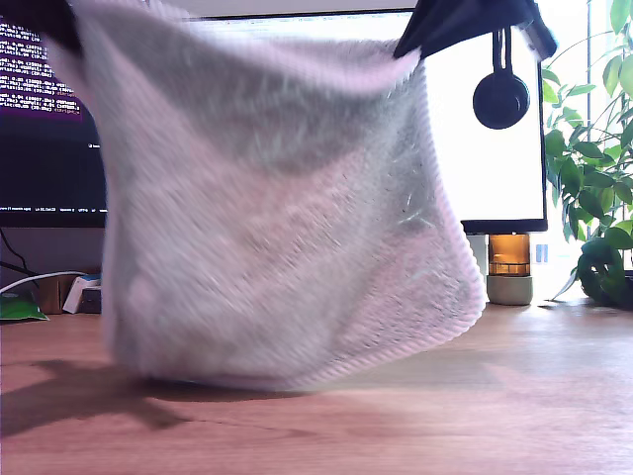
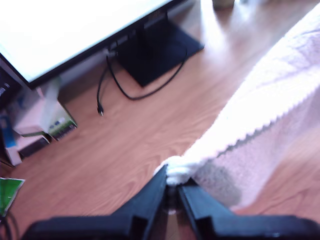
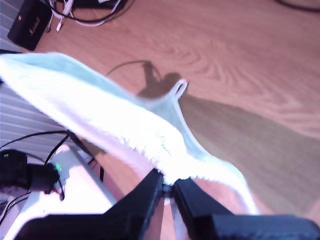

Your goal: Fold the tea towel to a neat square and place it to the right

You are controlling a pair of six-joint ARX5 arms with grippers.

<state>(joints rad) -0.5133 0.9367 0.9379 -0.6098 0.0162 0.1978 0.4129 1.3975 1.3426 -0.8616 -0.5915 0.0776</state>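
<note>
The tea towel (image 1: pixel 287 218) hangs spread in the air above the wooden surface (image 1: pixel 475 416), its lower hem just off the wood. It is soft, light terry and sags between its held corners, so the ribbed corded edge is the best place to grip. My first claw (image 2: pixel 172 187) is pinched tight on one corner, and my second claw (image 3: pixel 167 182) is pinched on another. A small black speaker (image 3: pixel 30 25) reads "Marshall"; the monitor (image 1: pixel 45 109) text is too blurred to read.

Fluffy off-white tea towel (image 1: pixel 287 208), hanging, spread
</note>
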